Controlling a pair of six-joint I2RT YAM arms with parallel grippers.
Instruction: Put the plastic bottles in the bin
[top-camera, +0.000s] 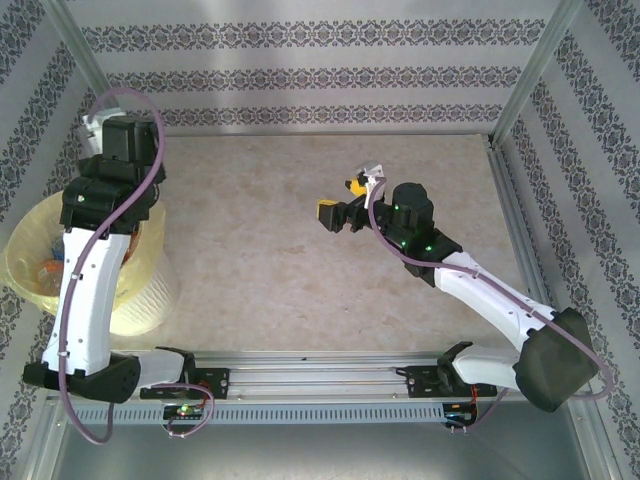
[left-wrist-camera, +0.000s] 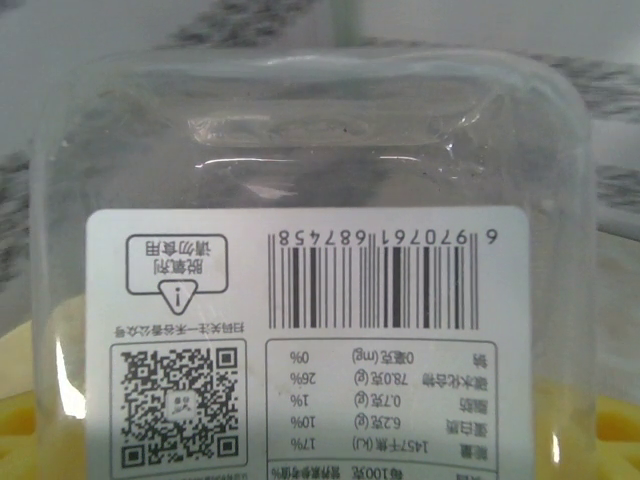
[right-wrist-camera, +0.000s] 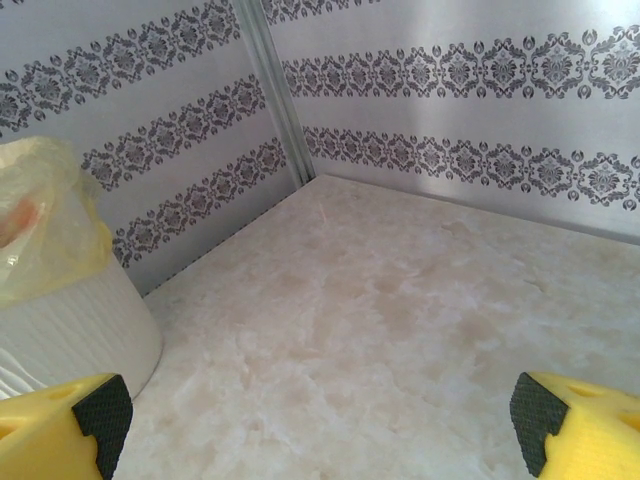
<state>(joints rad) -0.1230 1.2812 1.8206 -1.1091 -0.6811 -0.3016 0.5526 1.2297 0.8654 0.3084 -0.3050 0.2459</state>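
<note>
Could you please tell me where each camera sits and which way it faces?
Top external: above and behind the arms, looking down on the table; left arm, right arm and the open right gripper show.
Left wrist: on the left arm, facing a clear bottle right at the lens, between its yellow fingers.
Right wrist: well above the table, facing the far left corner; its open fingers frame the bottom.
Shared: the bin shows in top external and right wrist.

White bin with pale-yellow liner; clear bottle with white label, black barcode; beige marbled table; grey damask-banded walls.
</note>
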